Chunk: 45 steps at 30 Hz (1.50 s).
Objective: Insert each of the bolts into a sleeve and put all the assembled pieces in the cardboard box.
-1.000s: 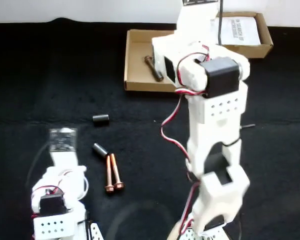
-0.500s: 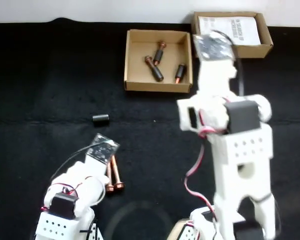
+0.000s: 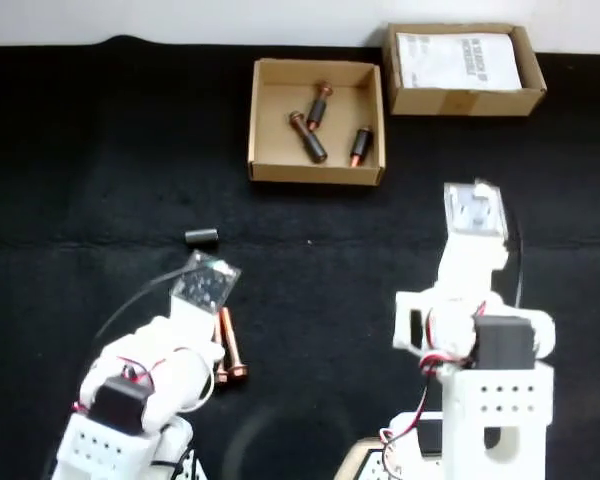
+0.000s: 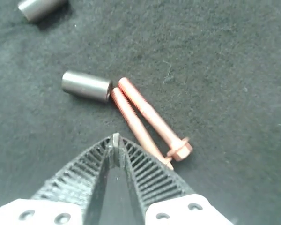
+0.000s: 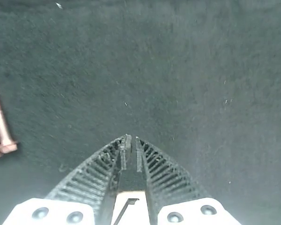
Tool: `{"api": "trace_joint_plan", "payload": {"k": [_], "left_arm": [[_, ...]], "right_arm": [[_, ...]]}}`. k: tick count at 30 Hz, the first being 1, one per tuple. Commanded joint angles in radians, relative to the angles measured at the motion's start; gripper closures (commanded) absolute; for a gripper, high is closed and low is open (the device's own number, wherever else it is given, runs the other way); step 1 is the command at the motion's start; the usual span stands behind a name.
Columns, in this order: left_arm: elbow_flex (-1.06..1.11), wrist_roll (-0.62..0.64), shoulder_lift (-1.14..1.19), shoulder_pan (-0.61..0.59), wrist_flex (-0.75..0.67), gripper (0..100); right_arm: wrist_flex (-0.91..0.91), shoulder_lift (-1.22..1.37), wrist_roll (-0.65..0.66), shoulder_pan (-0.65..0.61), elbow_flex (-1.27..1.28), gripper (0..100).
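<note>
- Two claws, both empty: left claw (image 4: 116,140) pinched fully together, right claw (image 5: 130,146) closed to a sliver.
- Left one's nearer, no contest. The bolts (image 4: 152,116) lie just off its tips, side by side; from above, their long axis runs 12-to-6, heads at 6.
- Wrist camera catches a sleeve (image 4: 86,86) right at one threaded tip; overhead, the arm covers that spot.
- Second sleeve (image 3: 201,238) sits at 12 o'clock from that arm, cardboard box (image 3: 315,174) at 1, three assembled pieces (image 3: 310,140) inside.
</note>
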Motion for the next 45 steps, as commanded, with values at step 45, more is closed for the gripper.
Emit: {"api": "trace_joint_plan", "payload": {"k": [45], "left_arm": [[-0.39, -0.02, 1.28, 0.209, -0.169, 99]], "right_arm": [[0.053, -0.131, 0.069, 0.028, -0.058, 99.2]]}}
